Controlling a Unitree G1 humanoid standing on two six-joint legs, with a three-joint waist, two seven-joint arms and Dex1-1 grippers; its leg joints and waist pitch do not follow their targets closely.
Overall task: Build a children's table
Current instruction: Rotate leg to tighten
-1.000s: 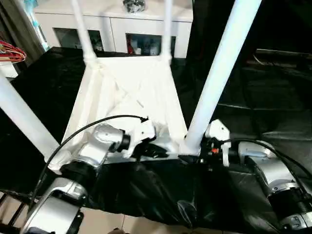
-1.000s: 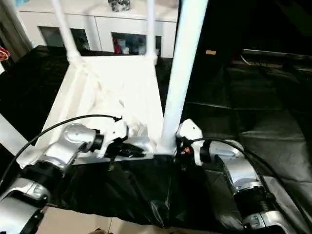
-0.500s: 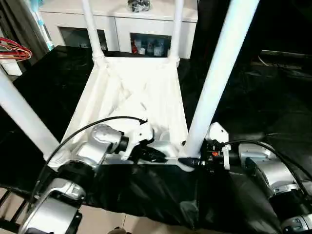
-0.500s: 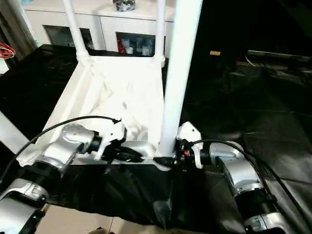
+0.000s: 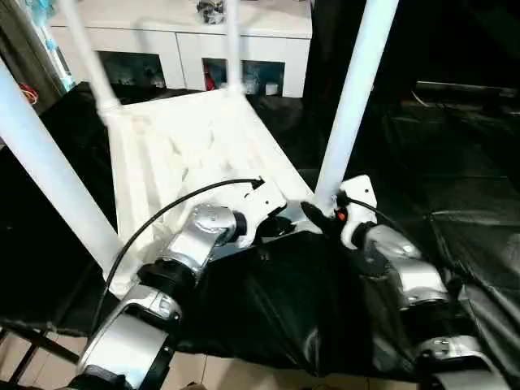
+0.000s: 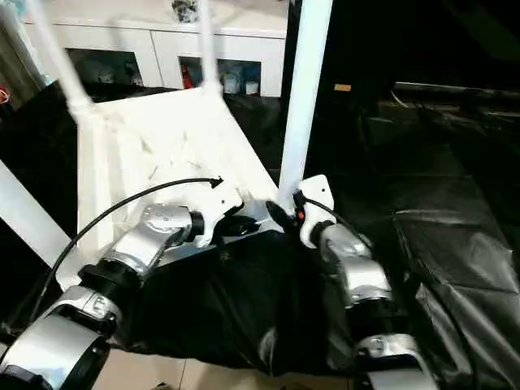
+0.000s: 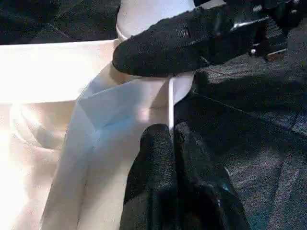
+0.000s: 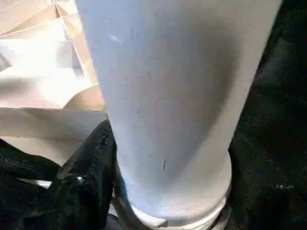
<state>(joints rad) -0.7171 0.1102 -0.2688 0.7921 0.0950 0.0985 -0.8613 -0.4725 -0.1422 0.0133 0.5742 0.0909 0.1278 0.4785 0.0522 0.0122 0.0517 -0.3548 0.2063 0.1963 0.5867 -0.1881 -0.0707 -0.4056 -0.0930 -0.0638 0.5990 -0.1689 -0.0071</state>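
The children's table (image 5: 187, 154) lies upside down on a black-covered surface, with its ribbed underside up and its white legs standing in the corner sockets. My left gripper (image 5: 280, 227) sits at the near rim beside the near right corner. In the left wrist view its fingers (image 7: 158, 153) are shut on the thin rim edge. My right gripper (image 5: 321, 210) is clasped round the base of the near right leg (image 5: 353, 97). One black finger (image 8: 88, 182) presses the leg (image 8: 177, 96) just above the socket; the other finger is hidden behind it.
A white cabinet (image 5: 187, 41) with glass-fronted compartments stands behind the table. Wrinkled black sheeting (image 5: 268, 309) hangs over the near edge and covers the surface to the right (image 5: 455, 162). The near left leg (image 5: 49, 171) rises close by my left arm.
The table has turned, with its near right corner swung away from me and both grippers going with it. The view has shifted too.
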